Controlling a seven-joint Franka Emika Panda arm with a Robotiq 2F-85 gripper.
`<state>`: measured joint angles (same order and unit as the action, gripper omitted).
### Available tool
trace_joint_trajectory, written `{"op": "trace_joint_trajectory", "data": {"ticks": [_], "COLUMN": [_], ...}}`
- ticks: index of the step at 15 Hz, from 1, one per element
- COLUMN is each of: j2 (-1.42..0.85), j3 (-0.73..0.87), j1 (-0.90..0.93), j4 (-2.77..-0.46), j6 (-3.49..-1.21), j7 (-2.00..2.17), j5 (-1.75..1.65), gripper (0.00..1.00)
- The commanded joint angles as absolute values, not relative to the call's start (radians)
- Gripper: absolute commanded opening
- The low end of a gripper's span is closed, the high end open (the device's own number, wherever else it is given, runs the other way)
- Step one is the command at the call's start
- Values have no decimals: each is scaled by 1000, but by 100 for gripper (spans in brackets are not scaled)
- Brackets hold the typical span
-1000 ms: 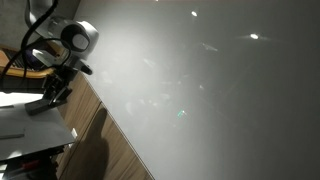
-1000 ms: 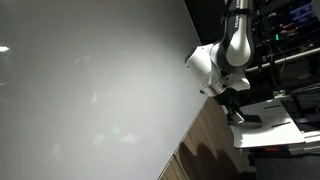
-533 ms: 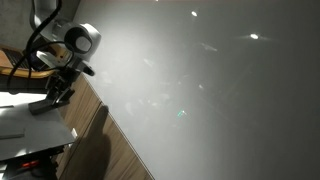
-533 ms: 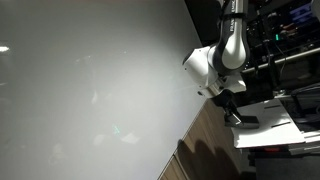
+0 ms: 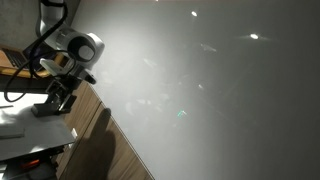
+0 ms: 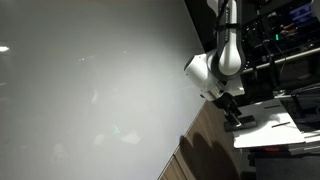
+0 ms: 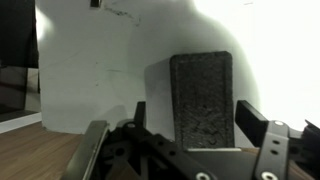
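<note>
A dark grey rectangular block [image 7: 200, 88] lies on a white sheet [image 7: 90, 70], straight ahead in the wrist view. My gripper [image 7: 195, 118] straddles the block's near end and is open. One dark finger [image 7: 139, 112] stands off one long side and the other finger [image 7: 252, 122] off the opposite side, each with a gap to the block. In both exterior views the gripper [image 5: 55, 98] [image 6: 231, 110] hangs low over the block [image 5: 42, 108] [image 6: 240, 123] on the sheet [image 5: 25, 128] [image 6: 268, 128].
A large pale grey panel [image 5: 200, 90] [image 6: 90, 90] fills most of both exterior views, right beside the arm. A wooden table surface [image 5: 100, 150] [image 6: 205, 150] runs along its foot. Dark equipment and cables [image 6: 285, 40] stand behind the arm.
The jaws have opened off the block, which now lies free on the sheet. The arm's wrist has shifted slightly along the panel.
</note>
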<state>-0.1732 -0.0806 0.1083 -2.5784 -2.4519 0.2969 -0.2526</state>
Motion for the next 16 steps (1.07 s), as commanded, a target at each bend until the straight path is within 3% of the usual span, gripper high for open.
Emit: {"op": "trace_joint_trajectory", "data": {"ticks": [1,6,7,9,14,16], "j2": [-214,-217,-211,-200,-179,-176], "j3": [-48,-25,-23,-21,-29,-31], "j1": [116,112,112,114,122,125], "j4": [-2547,-2545,-2547,-2552,-2558,-2560], "j6": [-2441,-2440,-2440,-2440,-2440,-2440], "j7": [301,286,286,285,286,285], "j5": [-269,-261,-258,-258,-259,-260], "gripper": [100,99,74,71,33,31]}}
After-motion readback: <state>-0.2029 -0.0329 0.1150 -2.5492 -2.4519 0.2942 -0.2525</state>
